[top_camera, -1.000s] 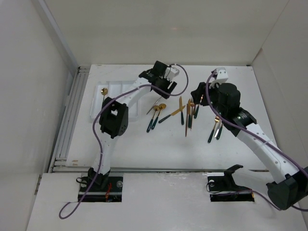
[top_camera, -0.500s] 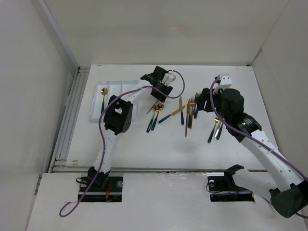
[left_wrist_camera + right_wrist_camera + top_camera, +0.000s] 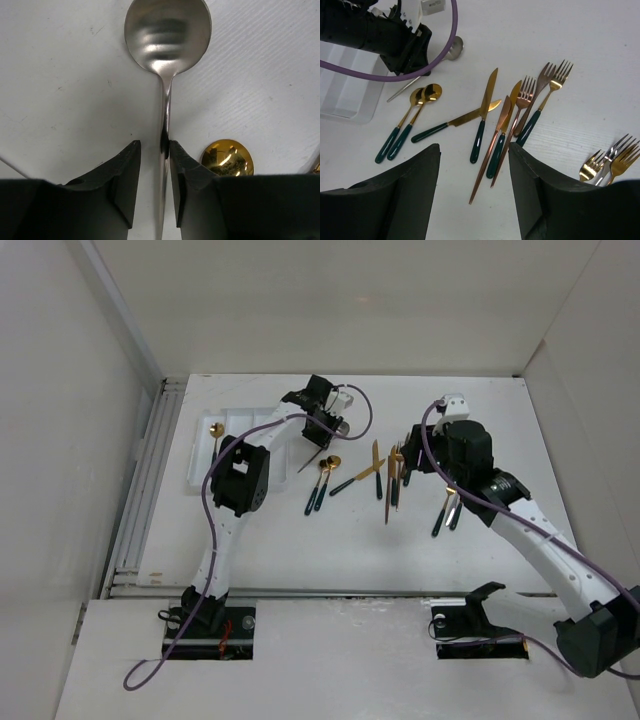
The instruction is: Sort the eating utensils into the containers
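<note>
Eating utensils [image 3: 479, 137]: nearly all loose on the surface [image 3: 300, 540], so the task is at an early stage imo.

Done: 1 gold spoon [image 3: 215, 433] lies in the white tray [image 3: 250, 418] at the far-left of the surface, in what looks like its leftmost compartment. The other 2 compartments show nothing in them from the top view.

Left to do:
- pair of gold spoons [image 3: 422, 96] w/ green handles
- a bunch of knives [image 3: 465, 117] & forks [image 3: 527, 90] mid-surface
- a few more forks [image 3: 594, 167] off to the right
- the silver spoon [image 3: 167, 35]

Step in hand looks like the silver spoon. Left gripper [image 3: 154, 150] is down on it, jaws narrow & straddling the handle. One finger touches it, w/ a gap at the other, so not clamped yet. Spoon lies flat on the surface near the tray's right side.

Right gripper [image 3: 474, 147] hangs above the knife/fork bunch, jaws wide, holding nothing.
</note>
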Motion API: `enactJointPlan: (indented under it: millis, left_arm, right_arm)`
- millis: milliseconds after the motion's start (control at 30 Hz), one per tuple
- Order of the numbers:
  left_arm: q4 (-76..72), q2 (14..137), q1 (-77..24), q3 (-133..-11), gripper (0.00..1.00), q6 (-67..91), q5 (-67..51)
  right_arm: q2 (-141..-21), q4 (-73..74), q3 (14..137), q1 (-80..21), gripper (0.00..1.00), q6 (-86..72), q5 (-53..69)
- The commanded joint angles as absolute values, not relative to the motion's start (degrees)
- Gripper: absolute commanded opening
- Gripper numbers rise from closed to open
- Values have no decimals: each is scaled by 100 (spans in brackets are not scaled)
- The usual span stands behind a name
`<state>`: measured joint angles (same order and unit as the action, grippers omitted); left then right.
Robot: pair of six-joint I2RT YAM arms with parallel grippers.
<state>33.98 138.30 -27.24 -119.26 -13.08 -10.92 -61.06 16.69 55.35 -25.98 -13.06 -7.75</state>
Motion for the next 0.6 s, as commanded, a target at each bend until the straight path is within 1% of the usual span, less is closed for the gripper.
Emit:
enactJointPlan:
  millis: [0, 133, 167, 200, 333, 500, 567]
  left_arm:
    - [3894, 14019, -2751, -11874, 25, -1345, -1266]
    - [3981, 14273, -2751, -12093, 16, -1397, -1266]
    - [4077, 14387, -2751, -12163, 11, -1397, -1318]
    - [4130, 14388, -2751, -12216, 0, -1397, -1318]
    - [4123, 14458, -2751, -12217, 0, -1397, -1318]
    - [3833, 13994, -2751, -12217, 0, -1292, -1187]
    - [3649, 13809, -2751, -12278, 0, -1292, -1125]
  right_arm:
    - [-6126, 1608, 5783, -2646, 63, -1187, -853]
    - [-6126, 1608, 5836, -2646, 63, -1187, -914]
    - [-6126, 1608, 5836, -2646, 63, -1187, -966]
    - [-6126, 1608, 5836, -2646, 63, -1126, -1019]
    - [-6126, 1661, 5836, -2646, 63, -1125, -1133]
    - [-6073, 1609, 5836, -2646, 63, -1125, -1134]
    - [-6073, 1608, 5836, -2646, 60, -1125, -1134]
